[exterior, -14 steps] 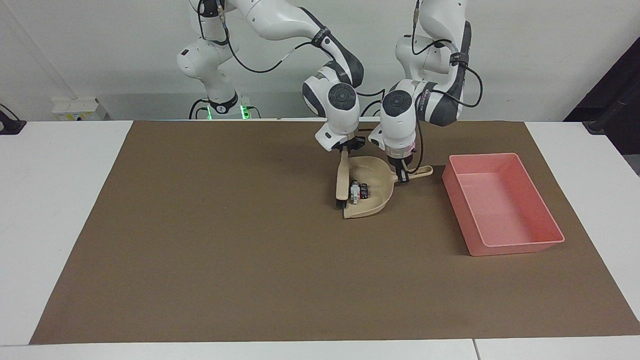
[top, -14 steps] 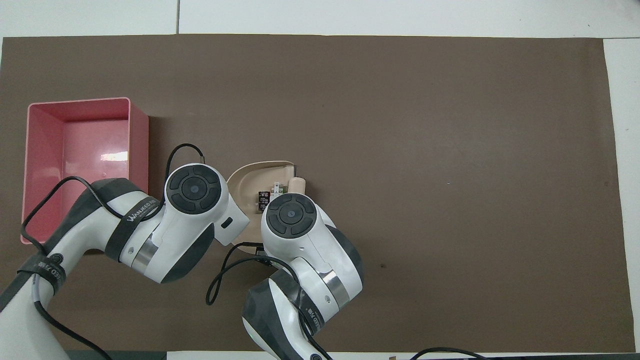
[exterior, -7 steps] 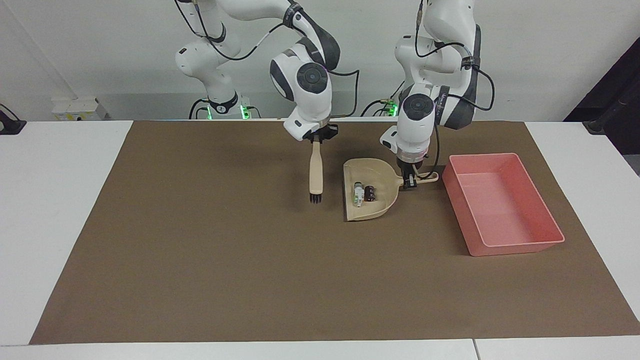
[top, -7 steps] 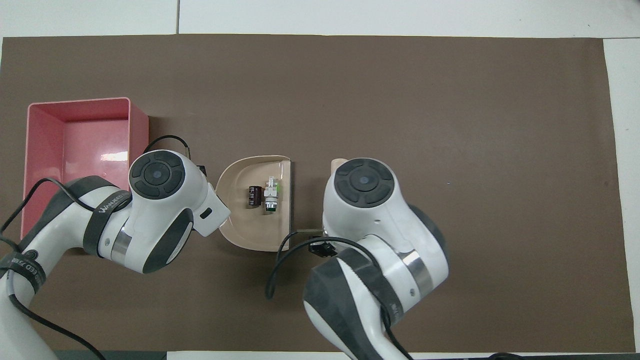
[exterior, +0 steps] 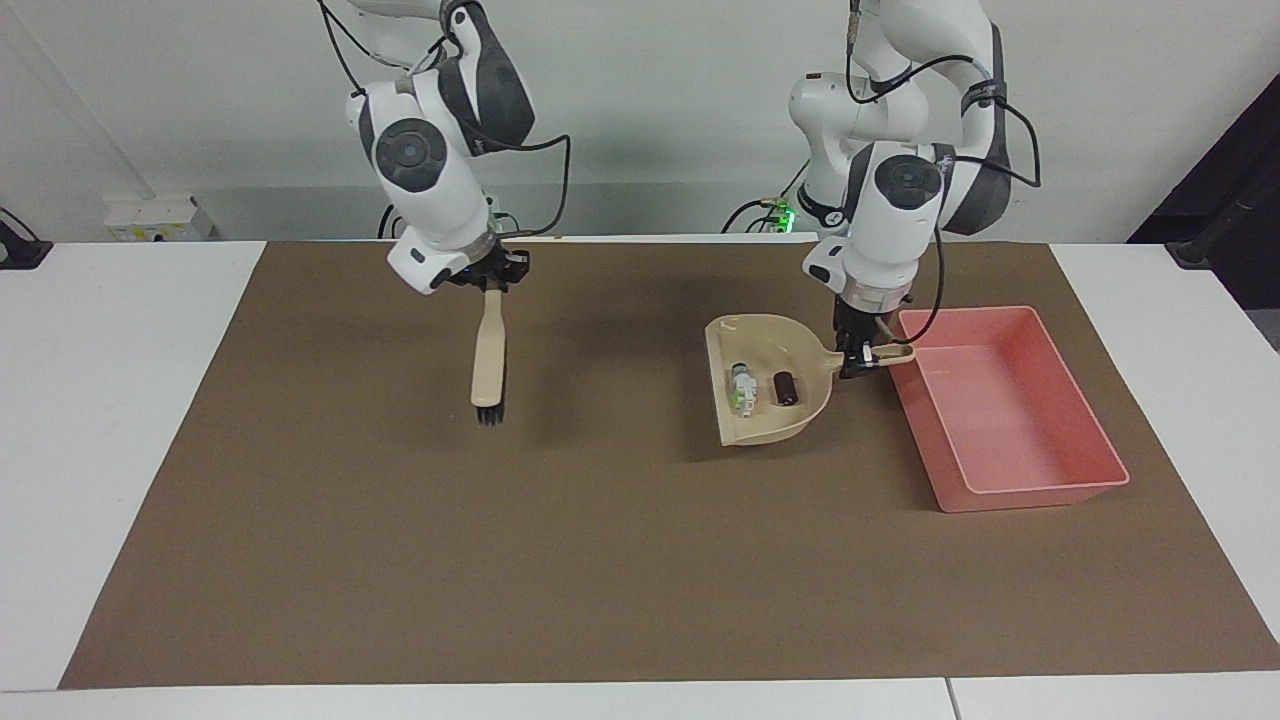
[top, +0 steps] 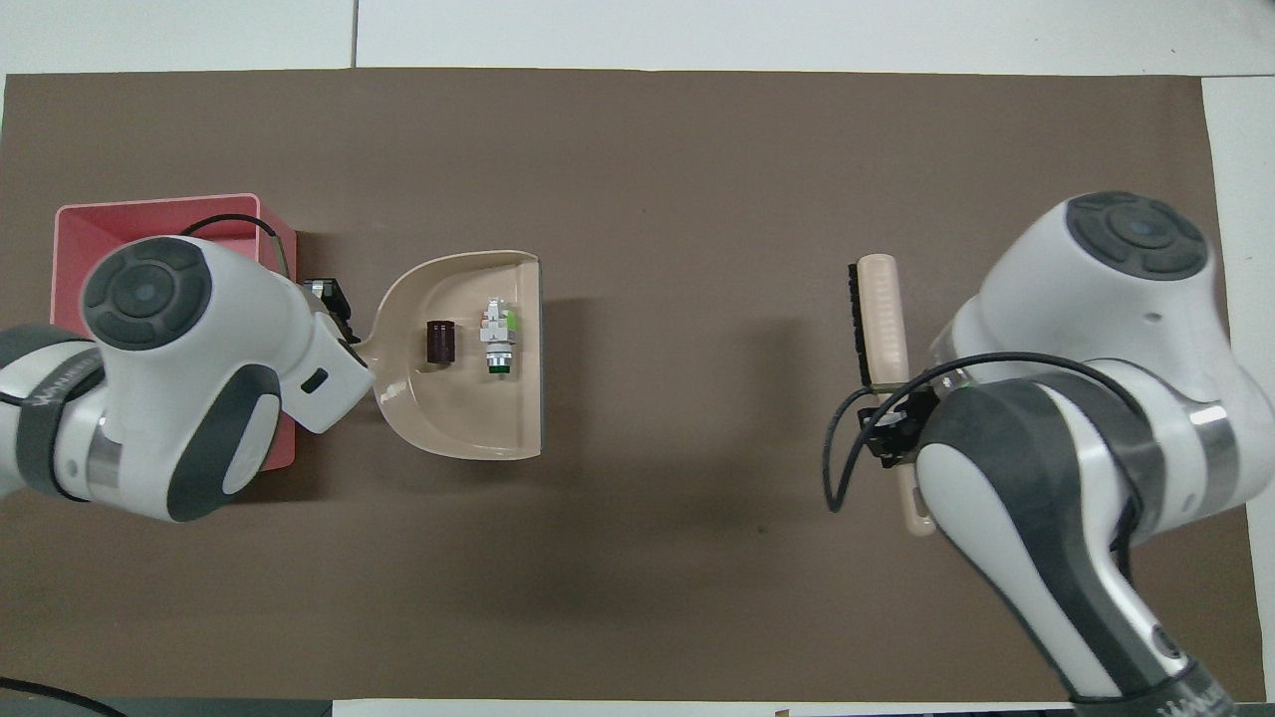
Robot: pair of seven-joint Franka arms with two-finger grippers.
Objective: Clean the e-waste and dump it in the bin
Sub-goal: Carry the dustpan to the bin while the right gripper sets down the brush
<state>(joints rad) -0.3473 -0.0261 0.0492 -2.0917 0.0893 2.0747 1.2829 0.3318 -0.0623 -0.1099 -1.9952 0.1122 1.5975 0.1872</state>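
In the facing view, going from its left edge across, the right end effector [exterior: 490, 283] comes first, closed on the handle of a beige brush [exterior: 488, 352] that hangs bristles-down over the brown mat [exterior: 400, 520] at the right arm's end of the counter [exterior: 100, 400]. Next is the beige dustpan [exterior: 765, 425], lifted off the mat and tilted, carrying the e-waste: a white-grey piece [exterior: 741, 390] beside a small black cylinder [exterior: 785, 387], the two apart from each other. The left end effector [exterior: 858, 358] is clamped on the dustpan's handle, which reaches just over the rim of the pink bin [exterior: 1040, 490]. The bin sits on the mat at the left arm's end of the counter
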